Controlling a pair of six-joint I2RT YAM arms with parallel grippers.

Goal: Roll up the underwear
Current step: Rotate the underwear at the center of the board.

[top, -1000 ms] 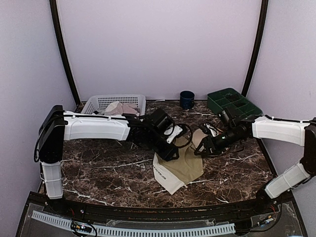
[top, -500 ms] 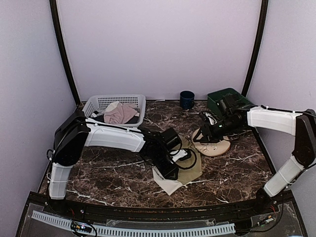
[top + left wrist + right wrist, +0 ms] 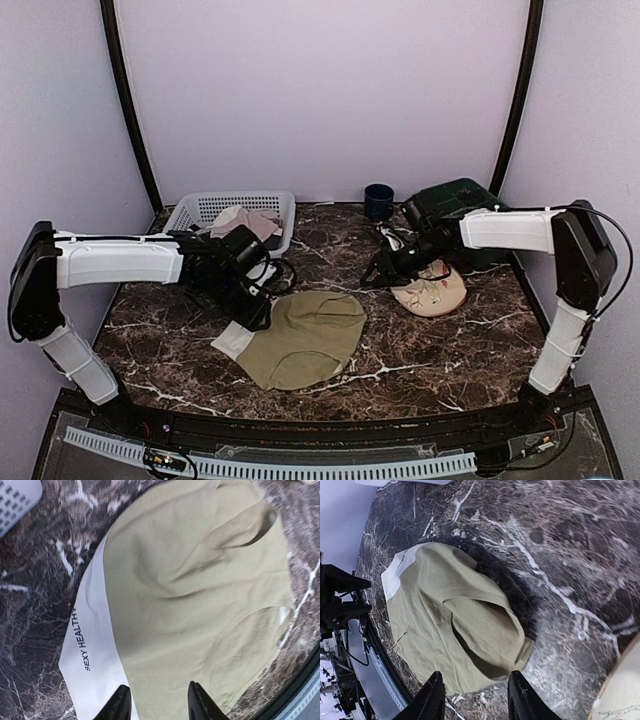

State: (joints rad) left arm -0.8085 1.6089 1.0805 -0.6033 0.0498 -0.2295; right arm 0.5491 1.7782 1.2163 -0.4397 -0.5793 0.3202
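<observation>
Found the underwear [image 3: 305, 340] spread flat and unrolled near the front of the marble surface [image 3: 450, 350], cream waistband [image 3: 232, 340] at its left end; judged rolling not yet begun, with the entire roll left to do. Found the left arm stretched low toward the waistband end, left tool [image 3: 157, 695] parted above the cloth, gripping nothing visible. Found the right arm reaching inward beside the round plate [image 3: 445, 295], right tool [image 3: 476, 685] likewise parted and empty, near the garment's far edge.
</observation>
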